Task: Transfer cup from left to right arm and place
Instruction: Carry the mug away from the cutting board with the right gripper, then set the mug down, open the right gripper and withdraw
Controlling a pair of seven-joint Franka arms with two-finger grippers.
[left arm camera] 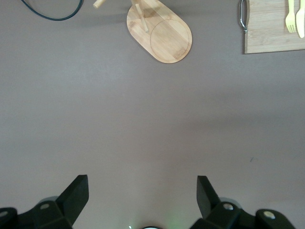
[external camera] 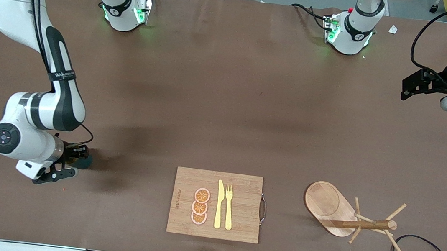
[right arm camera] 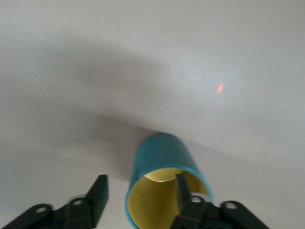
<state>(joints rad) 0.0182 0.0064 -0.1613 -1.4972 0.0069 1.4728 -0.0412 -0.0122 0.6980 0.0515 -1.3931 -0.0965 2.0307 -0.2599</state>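
The cup stood on the brown counter toward the right arm's end, well apart from the wooden board and about level with that board's upper edge in the front view. The right gripper was down at the cup; in the right wrist view one finger sat inside the rim against the mustard interior and the other stood clear outside the teal wall, the jaws parted and not pinching it. The left gripper hung over bare counter toward the left arm's end, jaws spread wide with nothing between them, that arm waiting. On the board lay three orange slices, a yellow knife and a fork. A wooden mug tree lay nearer the left arm's end.
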